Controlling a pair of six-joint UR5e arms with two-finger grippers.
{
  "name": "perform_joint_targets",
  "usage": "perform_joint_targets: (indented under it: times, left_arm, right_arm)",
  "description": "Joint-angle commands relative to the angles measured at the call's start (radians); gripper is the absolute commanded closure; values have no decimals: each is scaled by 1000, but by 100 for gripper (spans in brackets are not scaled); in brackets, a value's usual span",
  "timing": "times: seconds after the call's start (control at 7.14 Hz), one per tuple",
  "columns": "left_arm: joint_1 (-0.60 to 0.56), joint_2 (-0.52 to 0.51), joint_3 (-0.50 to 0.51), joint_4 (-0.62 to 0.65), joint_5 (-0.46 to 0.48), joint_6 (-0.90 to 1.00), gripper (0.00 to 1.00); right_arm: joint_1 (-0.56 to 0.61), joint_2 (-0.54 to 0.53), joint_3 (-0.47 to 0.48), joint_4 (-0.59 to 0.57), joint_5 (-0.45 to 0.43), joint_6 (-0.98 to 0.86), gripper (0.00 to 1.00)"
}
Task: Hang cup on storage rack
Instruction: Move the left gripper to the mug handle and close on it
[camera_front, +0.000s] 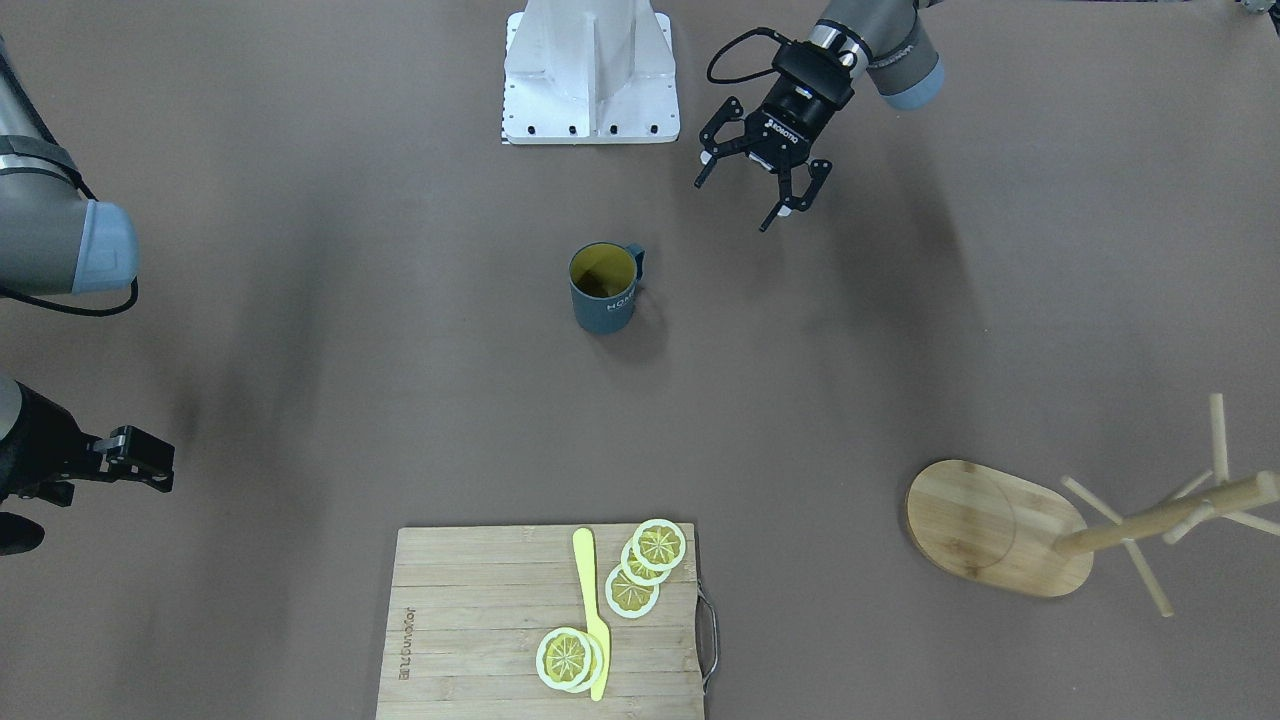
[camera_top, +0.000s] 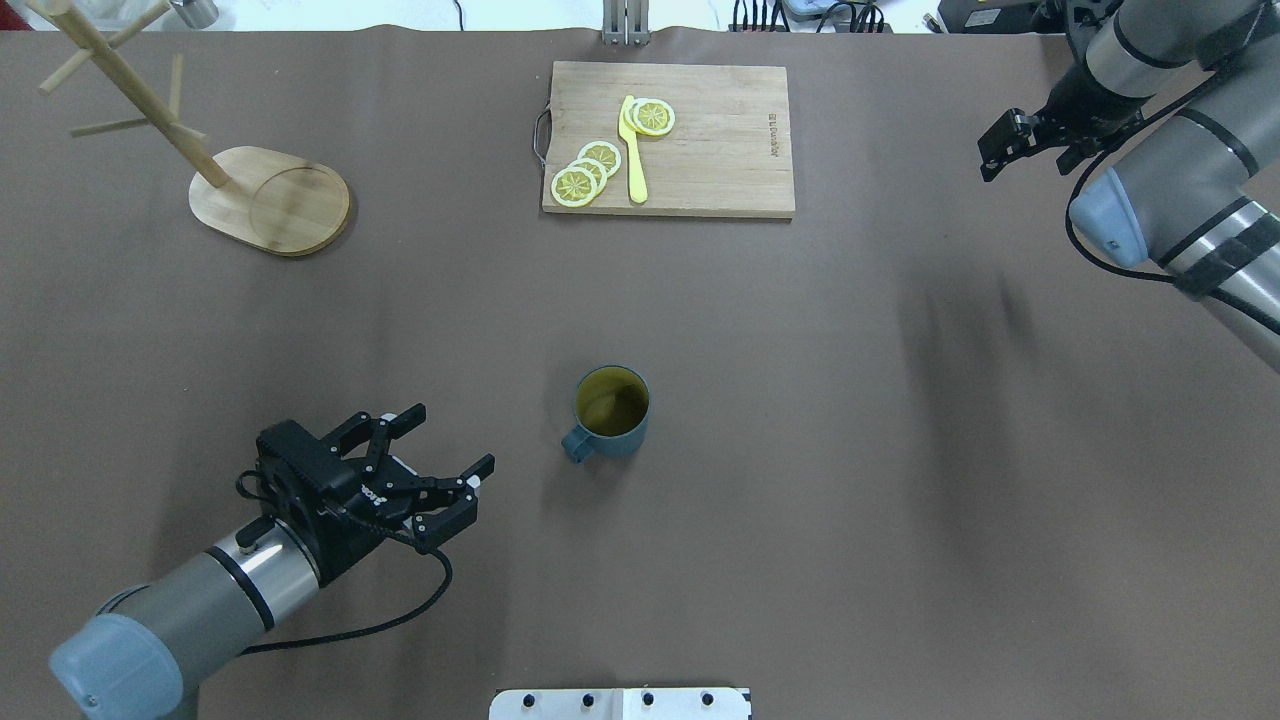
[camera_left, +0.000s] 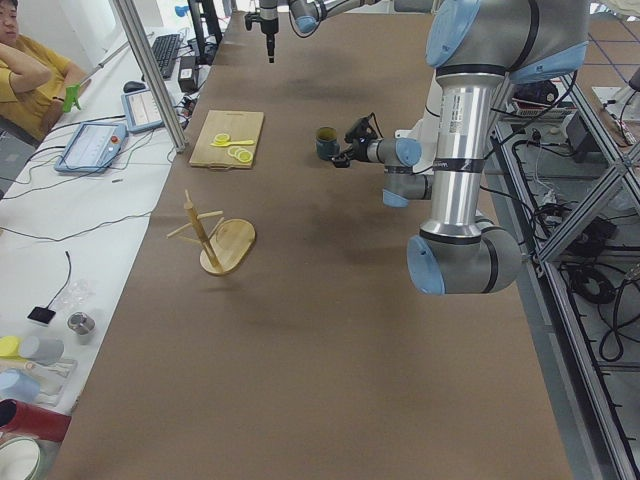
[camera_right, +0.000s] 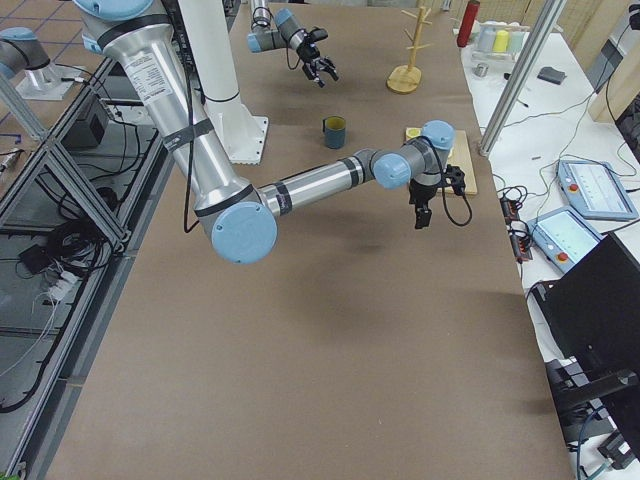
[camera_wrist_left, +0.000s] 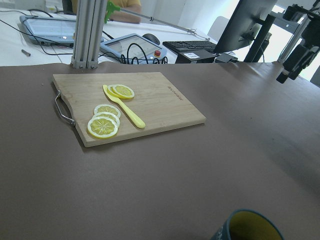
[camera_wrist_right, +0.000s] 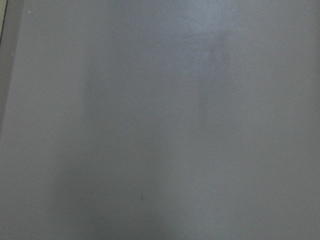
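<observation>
The dark teal cup (camera_front: 605, 288) stands upright on the table's middle, yellowish inside, with its handle toward the robot's left; it also shows in the overhead view (camera_top: 612, 412) and at the bottom edge of the left wrist view (camera_wrist_left: 247, 227). The bamboo storage rack (camera_front: 985, 525) stands at the far left corner (camera_top: 270, 200), its pegs bare. My left gripper (camera_top: 452, 437) is open and empty, well above the table, a short way left of the cup and pointing at it (camera_front: 755, 195). My right gripper (camera_top: 1000, 145) hangs far right near the table's far edge; its jaws are open and empty.
A rectangular wooden cutting board (camera_top: 720, 140) with lemon slices (camera_top: 585, 175) and a yellow knife (camera_top: 632, 150) lies at the far middle. The robot's white base plate (camera_front: 590, 75) sits at the near edge. Operators' desks with devices lie beyond the far edge.
</observation>
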Motion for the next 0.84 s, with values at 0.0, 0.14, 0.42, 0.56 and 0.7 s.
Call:
perform_joint_targets:
  times: [0.0,0.14,0.42,0.56,0.7]
  left_arm:
    - [38,-130,168,-82,39,25,3]
    - [38,-173,222,-81,38,27,3]
    - [38,-178,244,-81,34,27,3]
    - [38,-180,243,-75,31,33,3]
    - [38,-206,241,-72,30,87,3]
  right_arm:
    - [1,2,-28,36,8,2,0]
    - [1,2,-28,36,32,2,0]
    - [1,3,-27,38,35,5,0]
    - [1,2,-27,39,35,5,0]
    - [1,2,-27,41,34,5,0]
